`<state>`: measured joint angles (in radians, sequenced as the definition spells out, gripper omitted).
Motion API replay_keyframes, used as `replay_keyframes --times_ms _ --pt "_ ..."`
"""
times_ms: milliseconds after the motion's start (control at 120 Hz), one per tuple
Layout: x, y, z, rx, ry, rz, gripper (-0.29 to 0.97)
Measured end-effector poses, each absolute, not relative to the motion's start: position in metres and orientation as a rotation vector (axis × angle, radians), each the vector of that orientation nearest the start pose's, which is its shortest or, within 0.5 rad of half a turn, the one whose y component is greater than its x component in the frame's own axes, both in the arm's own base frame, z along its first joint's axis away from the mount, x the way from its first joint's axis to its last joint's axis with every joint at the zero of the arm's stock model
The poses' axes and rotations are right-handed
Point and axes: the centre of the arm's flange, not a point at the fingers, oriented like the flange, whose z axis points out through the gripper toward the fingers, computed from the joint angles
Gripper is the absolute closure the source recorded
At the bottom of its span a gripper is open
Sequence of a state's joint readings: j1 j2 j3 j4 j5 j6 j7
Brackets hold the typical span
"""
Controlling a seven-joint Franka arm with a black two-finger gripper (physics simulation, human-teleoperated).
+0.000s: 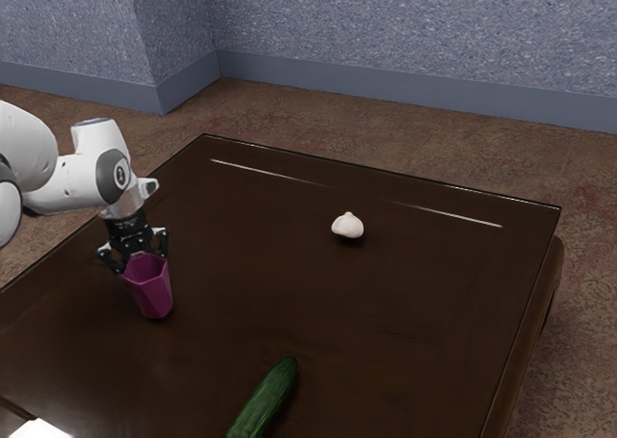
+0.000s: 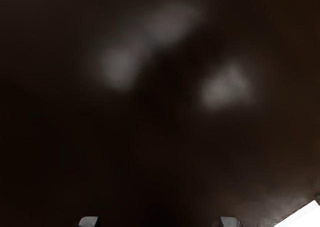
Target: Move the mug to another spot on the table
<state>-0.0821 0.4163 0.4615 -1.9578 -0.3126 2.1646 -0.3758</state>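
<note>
A purple mug (image 1: 150, 286) stands upright on the dark wooden table (image 1: 386, 303) near the exterior view's left edge. My black gripper (image 1: 132, 251) hangs just above and behind the mug's rim, pointing down, with its fingers spread apart. In the wrist view two fingertips (image 2: 89, 221) stand wide apart over bare dark tabletop (image 2: 160, 137) with nothing between them. The gripper is open and holds nothing.
A white garlic bulb (image 1: 348, 226) lies near the table's middle. A green cucumber (image 1: 265, 399) lies at the front edge, right of the mug. A white flat object (image 1: 34, 428) sits at the front left corner; the same white object (image 2: 306, 214) shows near my hand.
</note>
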Motion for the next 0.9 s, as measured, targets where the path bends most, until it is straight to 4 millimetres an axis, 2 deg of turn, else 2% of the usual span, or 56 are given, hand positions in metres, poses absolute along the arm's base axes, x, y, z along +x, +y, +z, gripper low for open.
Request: replay_keyframes --times_ms 108,250,433,575,650,750,842,900 --pt "0.565 0.201 0.274 -2.861 -1.421 0.234 0.54" --pt "0.580 0.204 0.303 -2.895 -1.431 0.251 0.60" --pt "0.579 0.199 0.329 -2.934 -1.499 0.475 0.70" --pt "0.580 0.179 0.339 -2.966 -1.525 0.711 0.76" --pt "0.593 0.159 0.350 -3.002 -1.500 0.770 0.79" --pt "0.607 0.135 0.353 -3.035 -1.472 0.847 0.79" --pt "0.614 0.123 0.354 -3.049 -1.465 0.897 0.79" --pt "0.623 0.119 0.361 -3.067 -1.466 0.887 0.79"
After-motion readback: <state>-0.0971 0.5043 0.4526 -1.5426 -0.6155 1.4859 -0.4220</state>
